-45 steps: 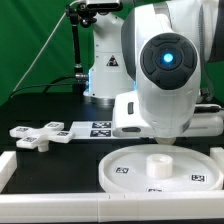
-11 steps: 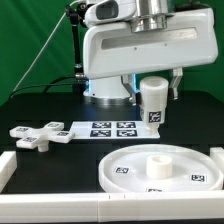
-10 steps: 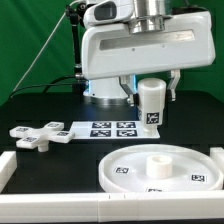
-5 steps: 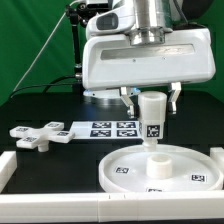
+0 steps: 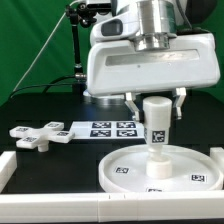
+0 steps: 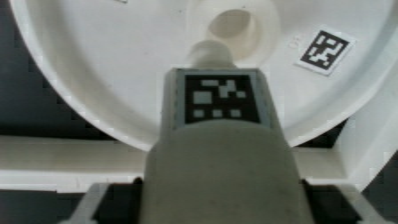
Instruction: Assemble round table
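Observation:
The large white round disc lies at the front of the table, rim up, with a raised hub in its middle that shows below the post in the exterior view. My gripper is shut on the thick white cylinder post and holds it upright, its lower end above the hub. In the wrist view the post fills the middle, tag facing the camera, with the disc and its hub beyond. The cross-shaped piece lies on the exterior view's left.
The marker board lies flat behind the disc. A white rail runs along the table's front edge. The robot base and a green backdrop stand at the back.
The arm has lifted the post and brought it towards the front, above the disc's hub. The disc and cross piece have not moved.

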{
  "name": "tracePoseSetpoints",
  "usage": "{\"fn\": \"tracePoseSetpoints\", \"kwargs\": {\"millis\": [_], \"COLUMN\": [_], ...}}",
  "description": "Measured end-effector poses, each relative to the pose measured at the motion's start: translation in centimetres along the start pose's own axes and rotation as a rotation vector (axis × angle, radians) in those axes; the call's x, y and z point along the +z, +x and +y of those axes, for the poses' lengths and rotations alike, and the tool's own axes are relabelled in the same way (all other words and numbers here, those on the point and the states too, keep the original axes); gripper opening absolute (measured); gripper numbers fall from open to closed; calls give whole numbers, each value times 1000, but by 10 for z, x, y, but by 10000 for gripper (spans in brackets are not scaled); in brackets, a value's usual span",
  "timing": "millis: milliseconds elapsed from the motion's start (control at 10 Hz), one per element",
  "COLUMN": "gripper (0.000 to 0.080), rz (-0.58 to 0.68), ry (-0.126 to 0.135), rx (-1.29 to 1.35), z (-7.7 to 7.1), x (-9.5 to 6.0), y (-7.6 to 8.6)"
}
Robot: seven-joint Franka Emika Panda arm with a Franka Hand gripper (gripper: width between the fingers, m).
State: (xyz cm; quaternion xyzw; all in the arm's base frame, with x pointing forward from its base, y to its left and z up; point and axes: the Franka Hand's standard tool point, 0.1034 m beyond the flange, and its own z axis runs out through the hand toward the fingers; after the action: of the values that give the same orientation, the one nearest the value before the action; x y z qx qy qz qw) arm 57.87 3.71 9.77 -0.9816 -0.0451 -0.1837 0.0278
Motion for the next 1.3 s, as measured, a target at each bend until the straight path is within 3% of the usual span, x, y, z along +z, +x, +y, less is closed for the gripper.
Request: {"fn": "tracePoseSetpoints", "kwargs": {"millis": [1300], "gripper": [409], "rz": [1], "ry": [-11], "rx": [-9], "z": [-1], "x": [20], "y": [-21]}}
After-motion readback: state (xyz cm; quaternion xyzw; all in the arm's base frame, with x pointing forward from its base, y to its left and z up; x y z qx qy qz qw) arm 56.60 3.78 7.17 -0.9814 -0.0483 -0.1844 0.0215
